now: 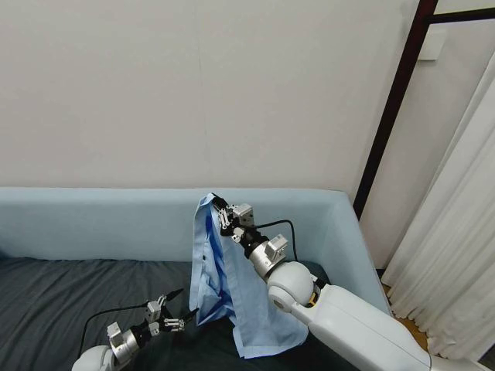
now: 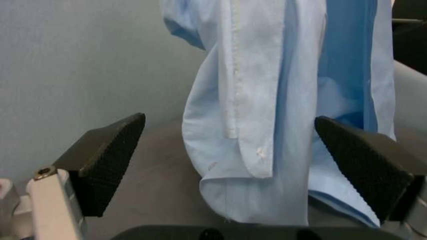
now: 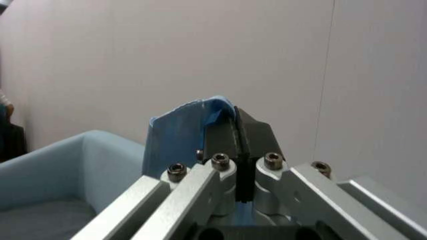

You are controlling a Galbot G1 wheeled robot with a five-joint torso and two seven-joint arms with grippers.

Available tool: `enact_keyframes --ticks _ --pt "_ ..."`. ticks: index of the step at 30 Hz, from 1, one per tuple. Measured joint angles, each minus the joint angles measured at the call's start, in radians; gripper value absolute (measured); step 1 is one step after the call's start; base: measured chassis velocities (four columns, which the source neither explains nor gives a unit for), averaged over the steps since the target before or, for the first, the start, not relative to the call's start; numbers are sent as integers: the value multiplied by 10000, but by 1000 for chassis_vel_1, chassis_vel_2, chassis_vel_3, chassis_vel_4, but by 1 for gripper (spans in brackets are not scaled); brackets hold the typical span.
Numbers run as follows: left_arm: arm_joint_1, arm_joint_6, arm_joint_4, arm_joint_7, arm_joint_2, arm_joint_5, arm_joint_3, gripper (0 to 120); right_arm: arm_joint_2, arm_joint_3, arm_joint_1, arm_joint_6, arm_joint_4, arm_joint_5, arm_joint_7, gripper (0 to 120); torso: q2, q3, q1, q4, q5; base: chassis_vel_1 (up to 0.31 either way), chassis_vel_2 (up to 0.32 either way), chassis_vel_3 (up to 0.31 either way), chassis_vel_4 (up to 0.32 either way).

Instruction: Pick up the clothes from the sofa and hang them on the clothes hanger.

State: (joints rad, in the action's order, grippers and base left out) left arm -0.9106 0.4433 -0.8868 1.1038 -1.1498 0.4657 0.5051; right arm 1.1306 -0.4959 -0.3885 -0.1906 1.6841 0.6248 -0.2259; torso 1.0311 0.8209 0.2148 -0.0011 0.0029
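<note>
The right gripper (image 1: 220,209) is clamped tight on the top of the blue shirt (image 1: 220,290), dangling it over the sofa (image 1: 93,224). The left gripper (image 1: 187,303) gapes wide beside its hem. Picked up, I'd say; hanging is yet to do.

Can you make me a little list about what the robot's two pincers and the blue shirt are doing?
thing held: blue shirt, hanging down in front of the sofa back
right pincer: shut on the blue shirt's top edge, raised up
left pincer: open, low beside the blue shirt's bottom part, not gripping it
hung up: not yet
</note>
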Motion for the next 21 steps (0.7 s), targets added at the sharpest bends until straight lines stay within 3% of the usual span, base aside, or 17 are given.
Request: enact_keyframes --ticks 8,13,21 --pt "424 7 535 679 112 -237 140 100 58 23 -93 28 -34 -78 -1 0 0 0 0 -1 0 0 0 0 0" --pt "601 -57 755 1618 343 -678 318 97 9 81 -154 49 -34 -101 -12 0 0 0 0 -3 -1 0 0 0 0" --pt "821 22 1070 1609 763 -590 358 98 -73 140 -213 55 -39 -103 -7 0 0 -1 0 1 0 0 0 0 0"
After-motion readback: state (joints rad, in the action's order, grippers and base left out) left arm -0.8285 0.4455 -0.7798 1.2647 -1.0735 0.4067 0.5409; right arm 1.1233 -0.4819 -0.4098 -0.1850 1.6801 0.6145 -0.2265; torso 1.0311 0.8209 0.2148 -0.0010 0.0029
